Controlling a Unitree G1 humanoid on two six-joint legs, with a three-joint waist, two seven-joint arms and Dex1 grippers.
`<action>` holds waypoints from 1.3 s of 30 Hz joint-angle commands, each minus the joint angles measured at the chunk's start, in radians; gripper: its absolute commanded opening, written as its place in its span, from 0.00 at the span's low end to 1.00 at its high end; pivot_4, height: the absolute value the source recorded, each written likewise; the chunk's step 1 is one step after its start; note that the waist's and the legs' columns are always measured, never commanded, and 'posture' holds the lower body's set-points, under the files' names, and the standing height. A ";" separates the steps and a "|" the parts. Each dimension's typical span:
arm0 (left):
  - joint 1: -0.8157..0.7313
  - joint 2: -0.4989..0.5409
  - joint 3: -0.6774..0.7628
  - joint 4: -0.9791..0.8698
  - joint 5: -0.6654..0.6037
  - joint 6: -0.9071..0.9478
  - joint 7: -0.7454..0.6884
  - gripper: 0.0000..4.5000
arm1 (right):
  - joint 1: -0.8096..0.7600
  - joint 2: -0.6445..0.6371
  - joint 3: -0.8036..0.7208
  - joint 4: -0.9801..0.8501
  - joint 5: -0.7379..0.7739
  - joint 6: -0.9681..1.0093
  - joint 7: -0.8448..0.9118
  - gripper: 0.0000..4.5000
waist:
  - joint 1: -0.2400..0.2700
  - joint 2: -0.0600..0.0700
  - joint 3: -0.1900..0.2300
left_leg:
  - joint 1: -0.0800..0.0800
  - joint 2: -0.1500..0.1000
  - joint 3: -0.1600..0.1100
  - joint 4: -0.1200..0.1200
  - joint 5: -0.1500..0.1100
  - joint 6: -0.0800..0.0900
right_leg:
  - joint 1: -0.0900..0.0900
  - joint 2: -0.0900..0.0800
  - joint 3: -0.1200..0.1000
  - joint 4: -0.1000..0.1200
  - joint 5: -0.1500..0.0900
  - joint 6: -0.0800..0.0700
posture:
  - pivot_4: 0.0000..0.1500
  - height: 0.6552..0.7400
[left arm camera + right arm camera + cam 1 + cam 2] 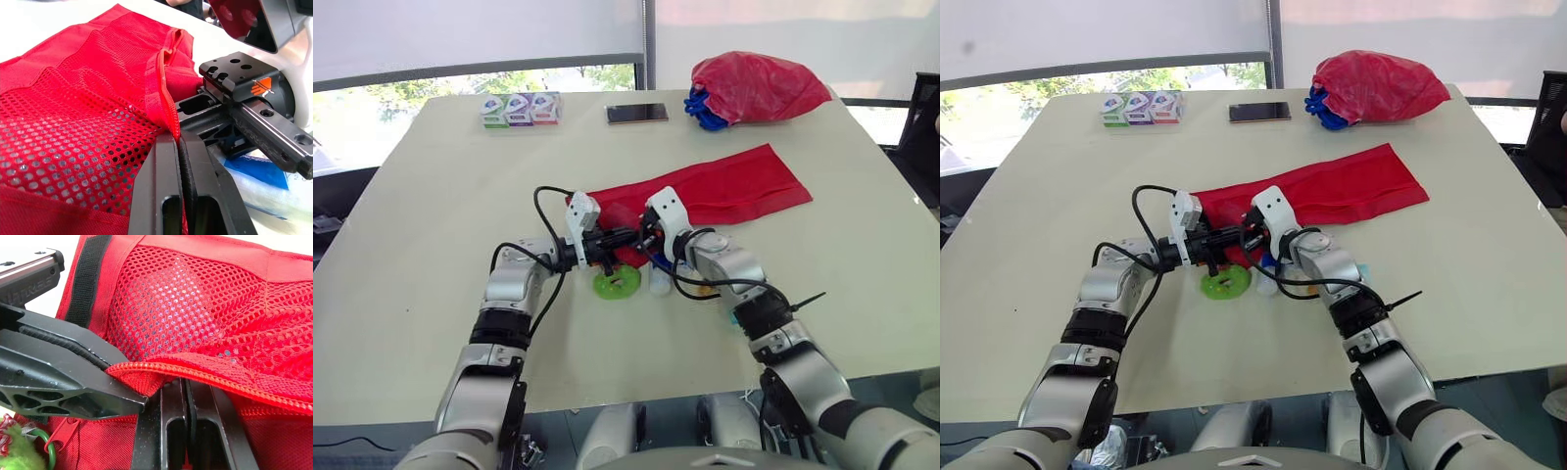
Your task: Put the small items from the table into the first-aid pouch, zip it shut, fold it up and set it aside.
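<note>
Holding the red first-aid pouch (734, 186) at its near end with both claws. Shut with the left claw (177, 142) on the zip-edged lip of the mesh pocket (73, 142), red binding nipped flat between the fingers (159, 196). Shut likewise with the right claw (186, 384) on the same lip, tip to tip with the left and all but touching it. Judged as a hold for opening the pocket mouth: pinched at two neighbouring spots so as to draw the lip up and apart for loading. Apparently something loaded already, with a shiny whitish-purple thing to be made out through the mesh ahead of the right claw. Lying on the table (431, 215) just beneath the claws: a green ring (617, 283) under the left tips, a white-and-blue bottle (259, 171) beside the right. Kept close, presumably, for a short carry into the pocket. Well beyond the claws, at the far side and likely no part of the job: a phone (636, 113), three little boxes (520, 109), a red bag (759, 86). Worth noting: no claw free for picking, so probably one to be released without letting the mouth fall shut.
</note>
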 commanded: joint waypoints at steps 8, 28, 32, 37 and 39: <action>-0.040 0.018 -0.040 0.067 0.085 -0.138 -0.001 0.00 | 0.043 -0.106 -0.008 -0.397 0.092 0.195 0.120 0.01 | 0.000 0.000 0.000 | -0.001 0.000 0.000 0.000 0.000 0.000 | 0.000 0.000 0.000 0.000 0.000 0.000 | 1.00 1.00; -0.182 0.087 -0.044 0.356 0.277 -0.382 0.227 0.00 | 0.578 -0.430 -0.449 -0.974 0.337 0.043 0.197 0.01 | 0.026 -0.003 0.002 | -0.002 -0.001 0.000 0.000 0.000 0.001 | 0.001 0.000 -0.001 -0.001 0.000 0.001 | 1.00 1.00; -0.166 0.087 -0.054 0.352 0.272 -0.384 0.180 0.00 | 0.651 -0.485 -0.549 -1.034 0.448 0.059 0.227 0.01 | 0.026 -0.004 0.003 | 0.000 -0.001 0.000 0.002 -0.001 0.002 | 0.003 0.000 -0.001 0.000 0.000 0.001 | 1.00 1.00; -0.176 0.112 -0.040 0.392 0.283 -0.394 0.204 0.00 | 0.761 -0.545 -0.691 -1.091 0.561 0.068 0.231 0.17 | 0.029 -0.005 0.003 | 0.000 0.000 0.000 0.002 -0.002 0.005 | 0.004 0.001 -0.002 0.000 0.000 0.001 | 1.00 1.00; -0.186 0.121 -0.031 0.409 0.281 -0.400 0.217 0.11 | 0.799 -0.560 -0.732 -1.100 0.589 0.063 0.225 0.33 | 0.028 -0.007 0.004 | 0.000 0.000 -0.001 0.002 -0.002 0.005 | 0.004 0.001 -0.002 -0.001 0.000 0.001 | 1.00 1.00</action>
